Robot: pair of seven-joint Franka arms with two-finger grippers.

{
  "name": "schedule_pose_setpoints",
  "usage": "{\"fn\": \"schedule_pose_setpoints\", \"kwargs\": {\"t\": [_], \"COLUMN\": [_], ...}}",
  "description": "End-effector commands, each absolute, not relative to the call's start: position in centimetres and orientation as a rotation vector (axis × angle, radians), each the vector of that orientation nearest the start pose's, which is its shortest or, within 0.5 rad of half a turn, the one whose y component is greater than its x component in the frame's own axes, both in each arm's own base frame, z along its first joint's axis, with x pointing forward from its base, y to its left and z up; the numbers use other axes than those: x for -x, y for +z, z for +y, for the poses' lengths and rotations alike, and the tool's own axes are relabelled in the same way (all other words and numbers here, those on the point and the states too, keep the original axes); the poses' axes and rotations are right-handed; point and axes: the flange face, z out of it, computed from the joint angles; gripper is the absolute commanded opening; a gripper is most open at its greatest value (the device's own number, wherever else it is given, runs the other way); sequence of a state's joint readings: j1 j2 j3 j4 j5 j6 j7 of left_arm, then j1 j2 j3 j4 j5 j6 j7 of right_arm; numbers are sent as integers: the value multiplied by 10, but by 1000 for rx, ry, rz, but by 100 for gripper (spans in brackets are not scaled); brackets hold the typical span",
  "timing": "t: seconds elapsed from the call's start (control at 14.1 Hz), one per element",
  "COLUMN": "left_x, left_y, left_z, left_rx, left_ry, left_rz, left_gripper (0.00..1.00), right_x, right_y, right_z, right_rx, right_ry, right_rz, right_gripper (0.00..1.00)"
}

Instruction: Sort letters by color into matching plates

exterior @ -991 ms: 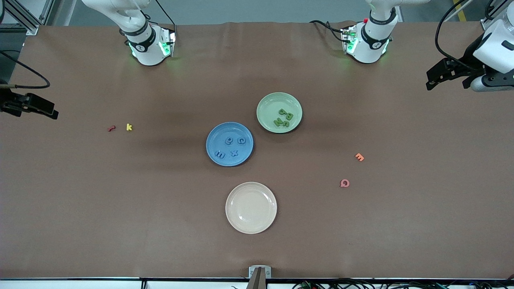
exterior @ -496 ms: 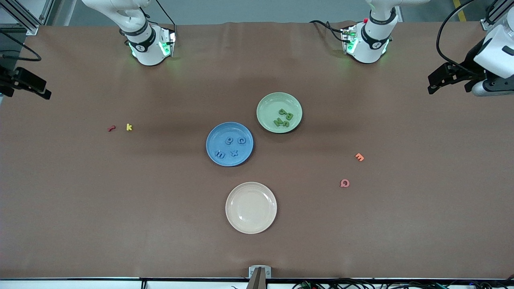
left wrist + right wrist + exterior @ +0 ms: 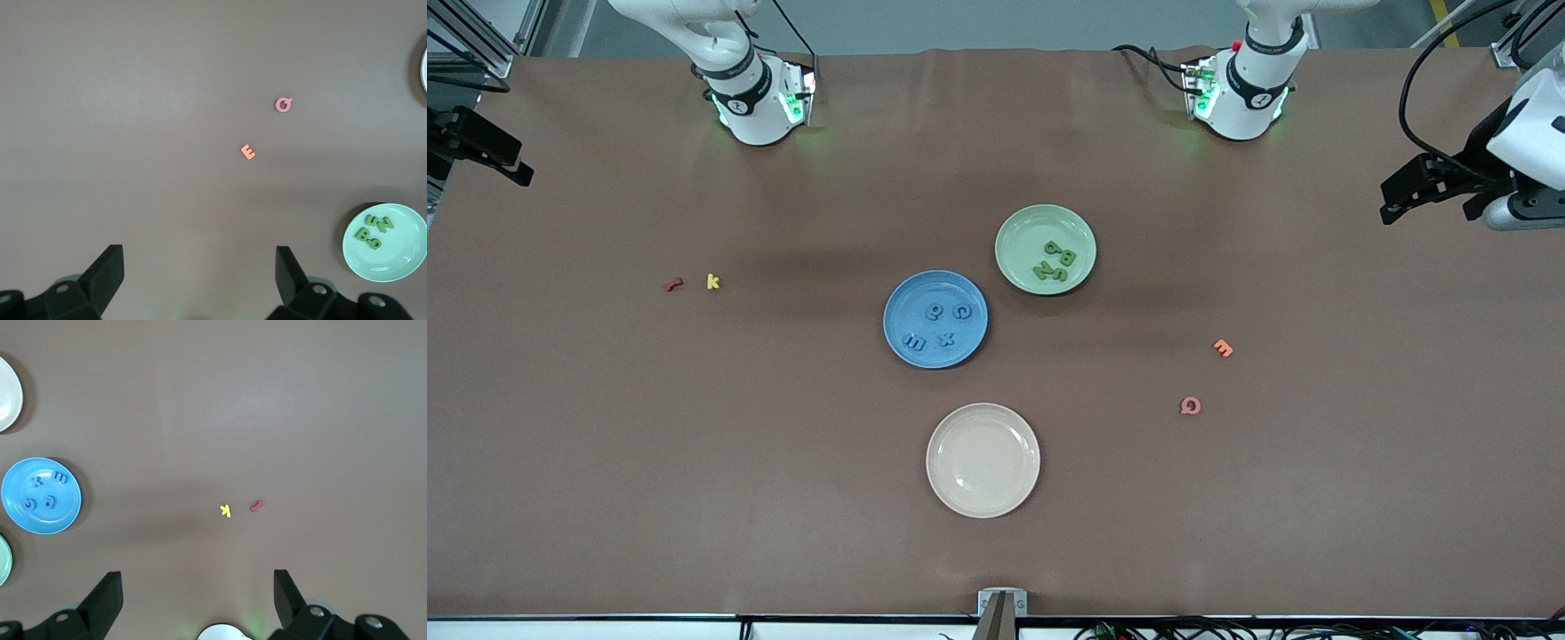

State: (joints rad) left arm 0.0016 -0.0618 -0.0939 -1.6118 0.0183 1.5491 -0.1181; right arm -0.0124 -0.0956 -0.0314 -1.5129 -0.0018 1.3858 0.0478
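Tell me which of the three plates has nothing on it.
The cream plate, nearest the front camera. The blue plate holds four blue letters; the green plate holds green letters.

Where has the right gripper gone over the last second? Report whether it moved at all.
Yes. The right gripper, open, has moved toward the bases' edge of the table, away from the red letter, at the right arm's end.

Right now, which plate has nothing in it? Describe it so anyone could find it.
Start from the blue plate in the middle of the table. The cream plate lies nearer the front camera than it. Unlike the blue and green plate, it holds no letters.
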Motion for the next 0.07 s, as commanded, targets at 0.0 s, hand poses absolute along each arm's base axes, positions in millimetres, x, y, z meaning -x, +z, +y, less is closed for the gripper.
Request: {"fn": "schedule_pose_setpoints", "kwargs": {"t": [0.0], "left_x": [-534], "left_y": [641], "left_z": [-50], "left_rx": [3102], "left_ry": [-6], "left_rz": [-2], "left_gripper": [100], "right_x": [-500], "right_y": [684], "right_z": [-25], "right_rx": [3116], "right_ry": [36], "right_rz": [143], "right_gripper": [100]}}
